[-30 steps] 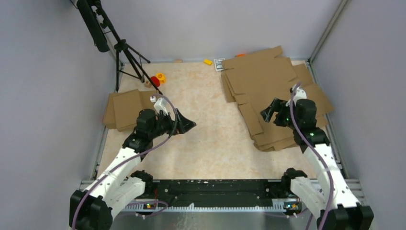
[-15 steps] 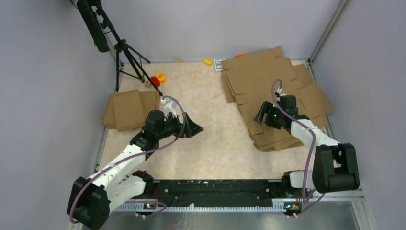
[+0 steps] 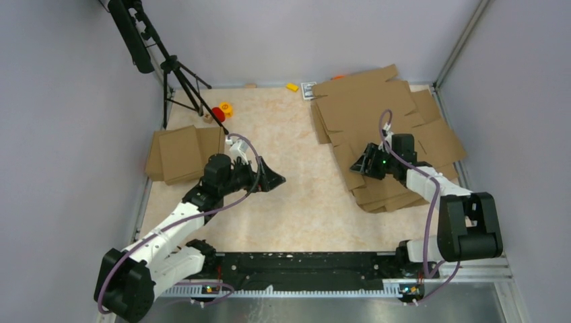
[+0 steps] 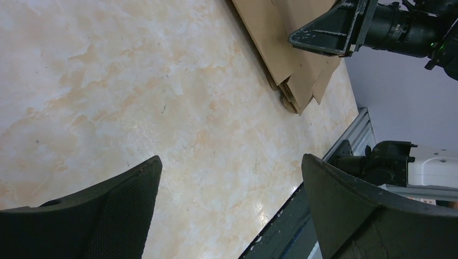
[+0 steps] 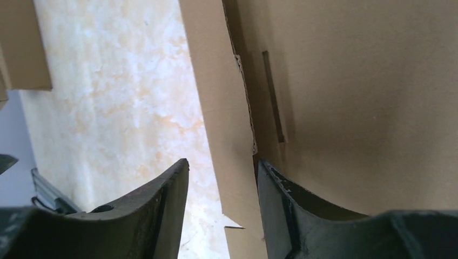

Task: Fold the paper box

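Paper box (image 3: 363,114) lies flat on the cardboard stack (image 3: 387,196) at the right of the counter (image 3: 296,202); hard to tell exactly which sheet. Right pincer (image 5: 221,164) hovers over its left edge flap, jaws half apart, holding nothing. Left pincer (image 4: 231,162) is wide and empty. The box looks light and stiff and should bend at the creases; pinch a free edge flap.

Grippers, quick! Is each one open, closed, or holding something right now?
Left gripper: open wide, holding nothing.
Right gripper: open, straddling the edge of a cardboard flap, not clamped on it yet.
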`<move>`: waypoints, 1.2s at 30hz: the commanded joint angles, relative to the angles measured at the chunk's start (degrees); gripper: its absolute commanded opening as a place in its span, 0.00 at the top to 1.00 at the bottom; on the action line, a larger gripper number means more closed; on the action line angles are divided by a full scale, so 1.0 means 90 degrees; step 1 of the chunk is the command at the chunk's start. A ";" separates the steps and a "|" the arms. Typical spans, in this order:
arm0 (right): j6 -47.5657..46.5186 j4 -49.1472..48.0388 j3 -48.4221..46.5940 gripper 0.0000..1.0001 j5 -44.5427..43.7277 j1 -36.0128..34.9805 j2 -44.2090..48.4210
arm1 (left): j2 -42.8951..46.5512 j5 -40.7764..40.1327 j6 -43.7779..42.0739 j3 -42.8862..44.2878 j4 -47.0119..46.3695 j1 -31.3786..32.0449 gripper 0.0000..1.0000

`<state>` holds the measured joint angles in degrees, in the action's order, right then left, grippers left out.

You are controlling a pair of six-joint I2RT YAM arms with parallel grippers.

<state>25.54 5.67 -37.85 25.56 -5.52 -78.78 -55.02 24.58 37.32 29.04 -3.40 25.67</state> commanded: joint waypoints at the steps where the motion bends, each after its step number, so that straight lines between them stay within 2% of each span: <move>1: 0.0252 -0.0471 0.0040 0.54 0.0891 -0.0075 0.0142 | -0.0090 0.0025 -0.0094 0.0196 -0.0303 0.0058 0.01; 5: 0.0420 -0.0834 0.0102 0.55 0.1260 -0.0166 0.0221 | -0.0299 0.0076 -0.0068 0.0238 -0.0416 0.0103 0.01; 8: 0.0177 -0.0385 -0.0160 0.56 0.0880 -0.0407 -0.0020 | -0.0476 0.0119 0.0012 0.0276 -0.0562 0.0157 0.01; 13: -0.0008 -0.0145 -0.0430 0.73 0.0633 -0.0694 -0.0360 | -0.0577 0.0093 -0.0045 0.0430 -0.0462 0.0245 0.01; 17: -0.0234 0.0203 -0.0779 1.00 0.0299 -0.1137 -0.0396 | -0.0492 -0.0193 -0.0158 0.0478 -0.0193 0.0245 0.01; 21: -0.0509 0.0670 -0.1256 1.00 0.0146 -0.1781 -0.0293 | -0.0384 -0.1164 -0.0306 0.0769 0.0781 0.0245 0.01; 25: -0.0531 0.0600 -0.1381 1.00 0.0462 -0.2611 -0.0048 | -0.0227 -0.2191 -0.0292 0.0972 0.1492 0.0237 0.01; 30: -0.0448 0.0256 -0.1393 0.98 0.1302 -0.3567 -0.0015 | -0.0286 -0.2599 -0.0131 0.0963 0.1615 0.0231 0.01; 33: -0.0427 0.0230 -0.1284 0.95 0.1545 -0.3615 0.0159 | -0.0448 -0.2876 0.0050 0.0958 0.1775 0.0200 0.01; 36: -0.0642 0.0637 -0.1209 0.88 0.1412 -0.3615 0.0370 | -0.0582 -0.2906 0.0272 0.0873 0.1832 0.0032 0.01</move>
<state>22.24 10.85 -48.23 36.07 -38.15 -80.01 -58.92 1.80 36.99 35.79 11.73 27.42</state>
